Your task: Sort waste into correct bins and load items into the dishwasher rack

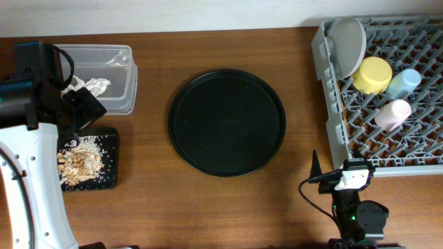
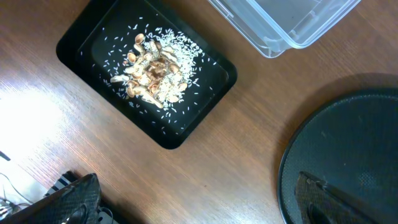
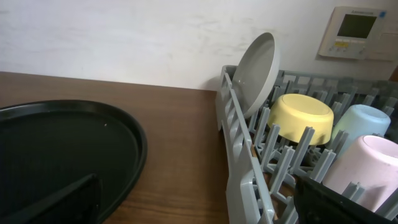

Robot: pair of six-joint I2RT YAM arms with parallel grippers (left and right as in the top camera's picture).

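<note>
Up front, both grippers hang spread and empty: the right gripper (image 3: 196, 179) near-right of the round black tray (image 1: 227, 123), the left gripper (image 2: 196, 180) to its left. Left of that tray, food scraps (image 1: 82, 162) lie heaped in the flat black tray (image 1: 114, 159); farther back, a crumpled napkin (image 1: 93, 86) sits in the clear tub (image 1: 121, 52). To the right, the dishwasher rack (image 1: 332, 131) holds an upright plate (image 1: 346, 41), yellow bowl (image 1: 372, 75), blue cup (image 1: 404, 81) and pink cup (image 1: 392, 113).
</note>
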